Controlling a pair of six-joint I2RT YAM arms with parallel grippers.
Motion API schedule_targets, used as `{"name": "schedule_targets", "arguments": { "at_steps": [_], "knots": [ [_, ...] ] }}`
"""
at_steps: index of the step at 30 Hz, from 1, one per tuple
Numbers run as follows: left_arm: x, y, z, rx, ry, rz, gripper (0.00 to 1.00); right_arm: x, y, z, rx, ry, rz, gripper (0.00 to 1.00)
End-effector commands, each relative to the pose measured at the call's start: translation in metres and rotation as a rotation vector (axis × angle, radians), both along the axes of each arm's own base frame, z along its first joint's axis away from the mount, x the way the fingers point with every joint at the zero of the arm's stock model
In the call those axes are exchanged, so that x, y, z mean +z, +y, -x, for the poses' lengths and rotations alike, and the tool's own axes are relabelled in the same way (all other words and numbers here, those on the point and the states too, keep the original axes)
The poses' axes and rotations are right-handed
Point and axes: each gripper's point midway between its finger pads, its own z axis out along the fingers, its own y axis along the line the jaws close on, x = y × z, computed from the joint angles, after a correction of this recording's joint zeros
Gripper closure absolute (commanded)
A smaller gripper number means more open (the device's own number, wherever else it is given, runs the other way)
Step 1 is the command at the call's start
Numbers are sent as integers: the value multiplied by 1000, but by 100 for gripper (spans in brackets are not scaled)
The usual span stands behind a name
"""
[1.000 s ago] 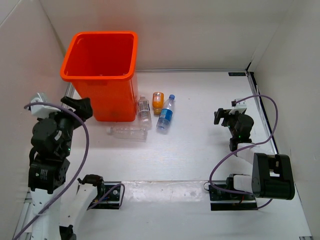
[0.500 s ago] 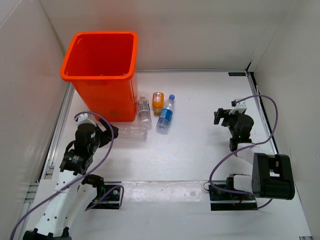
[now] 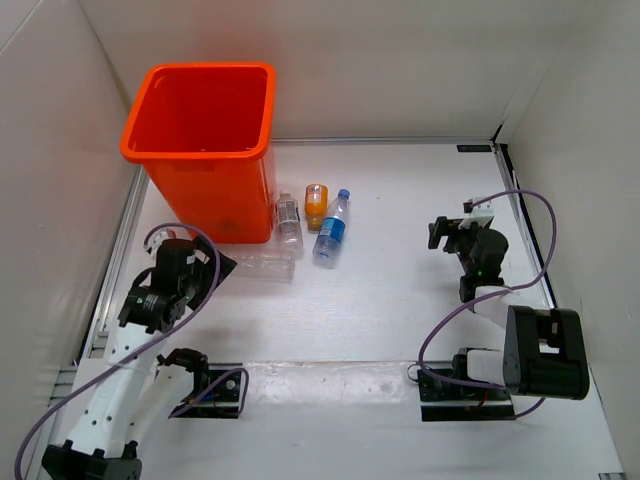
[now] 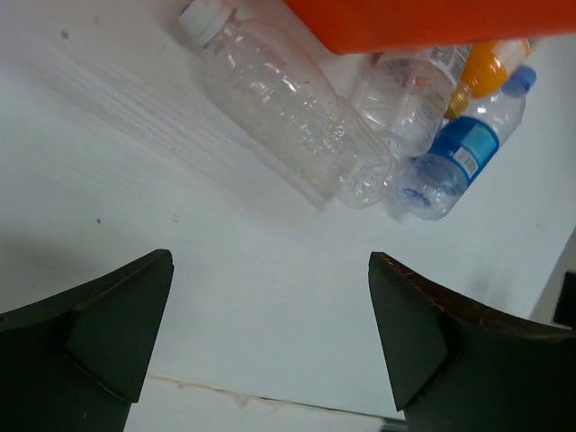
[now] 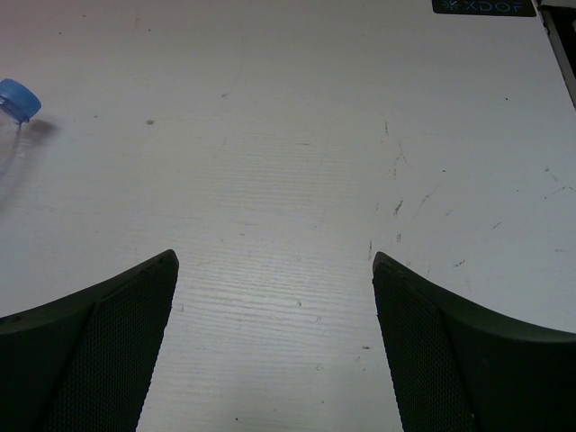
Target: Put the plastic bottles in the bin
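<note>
Beside the bin, the bottles lie on the table. My left fingers are spread wide above the table, short of the clear bottle, with nothing between. My right fingers are wide too, empty.

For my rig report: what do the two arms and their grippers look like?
The left arm and right arm have black joint housings and white links, each with a looping purple cable. Left gripper and right gripper have dark, broad wedge fingers; the right ones show fine mesh texture.
</note>
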Motion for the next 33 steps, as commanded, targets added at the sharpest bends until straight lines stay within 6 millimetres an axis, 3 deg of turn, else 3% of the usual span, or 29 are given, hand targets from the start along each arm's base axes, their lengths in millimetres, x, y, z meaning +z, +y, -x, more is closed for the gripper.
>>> {"name": "schedule_targets", "arguments": {
  "at_steps": [1,5,6,8,9,14,15,17,18,20,25,33],
  "knots": [
    [-13,-2,7,193,111,151,0,22,-1,-9,1,-70,3,10],
    [-19,-5,-14,253,42,228,0,21,-1,-8,5,-67,1,10],
    [-34,-4,-13,289,64,235,0,23,-1,-9,6,-71,1,10],
    [-42,1,-17,377,58,269,0,22,-1,-8,10,-68,0,10],
    [-40,-1,-30,374,4,294,0,22,-1,-8,14,-68,-1,10],
    [-53,-5,-57,404,2,305,0,23,-2,-7,22,-78,-3,10],
    [-65,-9,-59,401,55,299,0,24,-2,-8,25,-81,-3,10],
    [-68,-17,-77,385,84,305,0,24,-2,-8,22,-79,-2,10],
    [-95,-21,-77,381,186,269,0,22,-2,-7,21,-76,-4,10],
    [-97,-32,-95,350,209,280,0,22,-2,-7,22,-76,-3,10],
    [-122,-43,-109,353,256,317,0,22,-2,-7,22,-75,-3,10],
    [-125,-37,-124,378,255,315,0,22,-2,-7,19,-75,-2,10]
  ]
}}
